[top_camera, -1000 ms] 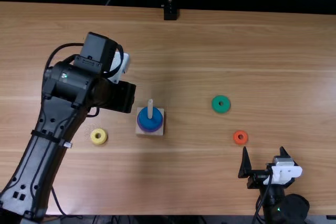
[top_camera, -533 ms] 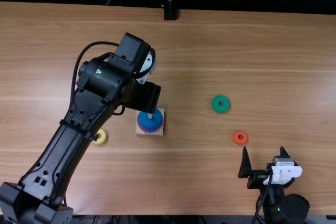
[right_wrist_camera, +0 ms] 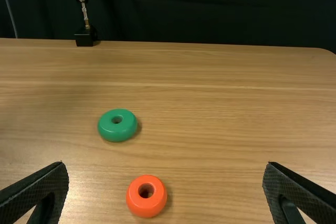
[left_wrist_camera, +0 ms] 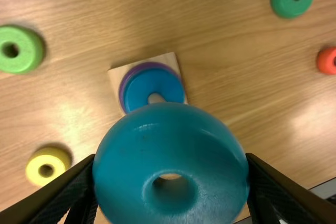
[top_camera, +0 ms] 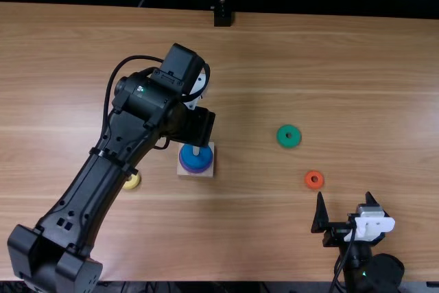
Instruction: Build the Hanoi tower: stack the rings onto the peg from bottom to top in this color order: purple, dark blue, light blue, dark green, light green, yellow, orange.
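Closed on the light blue ring (left_wrist_camera: pixel 173 124), the left gripper (left_wrist_camera: pixel 170 158) has it by opposite sides of the rim. It looks to me light and stiff, painted smooth enough to slip a little if pinched off-centre; I'd call that outer rim the right place to hold, since the hole is left free for the peg (top_camera: pixel 196 150). Nothing fragile there, I'd say.

The left arm (top_camera: pixel 92 186) slants in from about eight o'clock of the peg, bending at the wrist so the gripper points down beside it. Under the ring sits the wooden base (top_camera: pixel 209 170), with the purple ring (top_camera: pixel 196 171) and dark blue ring (top_camera: pixel 195 158) stacked on it.

Farther out on the table (top_camera: pixel 240 238), reckoned from the peg, the yellow ring (top_camera: pixel 131 182) lies between eight and nine o'clock, the light green ring (left_wrist_camera: pixel 20 49) probably near ten, the dark green ring (top_camera: pixel 295 141) between two and three, the orange ring (top_camera: pixel 314 180) just past three. Beyond that waits the right gripper (top_camera: pixel 344 195), fingers spread, empty, near half past three.
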Robot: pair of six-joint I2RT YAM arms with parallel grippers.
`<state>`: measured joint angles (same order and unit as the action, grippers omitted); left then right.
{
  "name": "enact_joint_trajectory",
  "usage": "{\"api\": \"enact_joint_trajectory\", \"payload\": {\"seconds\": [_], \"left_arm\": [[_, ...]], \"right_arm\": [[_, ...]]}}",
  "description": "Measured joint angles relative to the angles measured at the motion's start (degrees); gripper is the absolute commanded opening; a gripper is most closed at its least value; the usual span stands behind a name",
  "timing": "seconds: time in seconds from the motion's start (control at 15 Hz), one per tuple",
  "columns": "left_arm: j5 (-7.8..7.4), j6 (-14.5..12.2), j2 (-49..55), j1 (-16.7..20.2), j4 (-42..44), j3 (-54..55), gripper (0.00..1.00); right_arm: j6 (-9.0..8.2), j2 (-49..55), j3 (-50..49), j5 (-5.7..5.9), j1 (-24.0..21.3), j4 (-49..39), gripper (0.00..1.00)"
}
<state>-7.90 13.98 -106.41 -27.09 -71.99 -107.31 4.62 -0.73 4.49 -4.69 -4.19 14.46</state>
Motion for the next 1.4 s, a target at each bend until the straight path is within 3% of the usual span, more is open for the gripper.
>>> {"api": "enact_joint_trajectory", "payload": {"seconds": [0.4,0.47,0.53,0.6,0.67,1.13,1.4], "left_arm": [[0.00,0.0,-1.4,-1.2,0.2,0.0,0.00],[0.02,0.0,-1.4,-1.4,0.2,0.0,0.06],[0.07,0.0,-1.5,-1.5,0.2,0.0,0.39],[0.09,0.0,-1.7,-1.5,0.4,0.0,0.82],[0.07,0.0,-1.7,-1.4,0.4,0.0,1.00],[-1.07,0.0,-2.3,-1.4,0.2,-1.1,1.00],[-1.16,0.0,-2.3,2.0,4.6,-4.6,1.00]], "right_arm": [[0.02,0.0,0.0,0.00,0.0,0.0,1.00],[0.02,0.0,0.0,0.00,0.0,0.0,1.00],[0.00,0.0,0.0,0.00,0.0,0.0,1.00],[0.02,0.0,0.0,0.00,0.0,0.0,1.00],[0.00,0.0,0.0,0.00,0.0,0.0,1.00],[0.04,0.0,0.0,0.02,0.0,0.0,1.00],[0.02,0.0,0.0,0.00,0.0,0.0,1.00]]}}
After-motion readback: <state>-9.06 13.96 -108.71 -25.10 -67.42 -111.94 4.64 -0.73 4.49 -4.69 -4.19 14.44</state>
